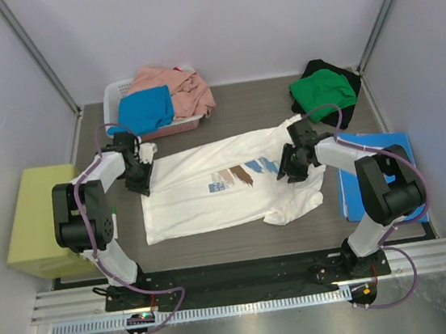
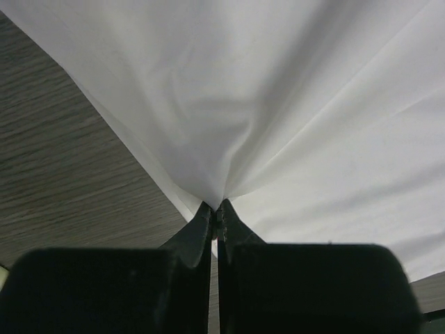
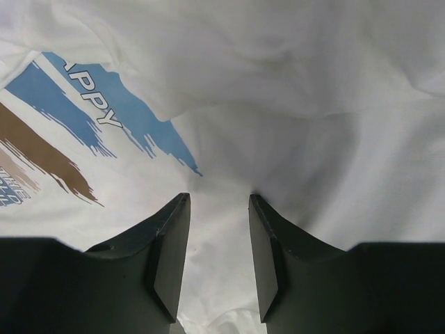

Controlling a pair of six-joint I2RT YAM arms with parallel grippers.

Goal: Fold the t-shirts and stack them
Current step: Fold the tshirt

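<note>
A white t-shirt (image 1: 202, 198) with a blue-and-brown chest print (image 1: 236, 177) lies spread across the table. My left gripper (image 1: 142, 181) is at its left edge, shut on a pinch of the white cloth (image 2: 229, 125) that puckers into the fingertips of the left gripper (image 2: 217, 205). My right gripper (image 1: 286, 171) rests on the shirt's right part beside the print (image 3: 104, 118). The right gripper (image 3: 219, 198) has its jaws apart, tips pressed into the cloth, and white fabric (image 3: 313, 104) fills the gap.
A white basket (image 1: 116, 90) at the back left holds a bright blue t-shirt (image 1: 146, 107) and a salmon pink one (image 1: 177, 87). A green t-shirt (image 1: 321, 90) lies on a black one (image 1: 326, 66) at the back right. A blue folder (image 1: 378, 172) lies at the right, and a yellow-green box (image 1: 38, 222) stands off the left edge.
</note>
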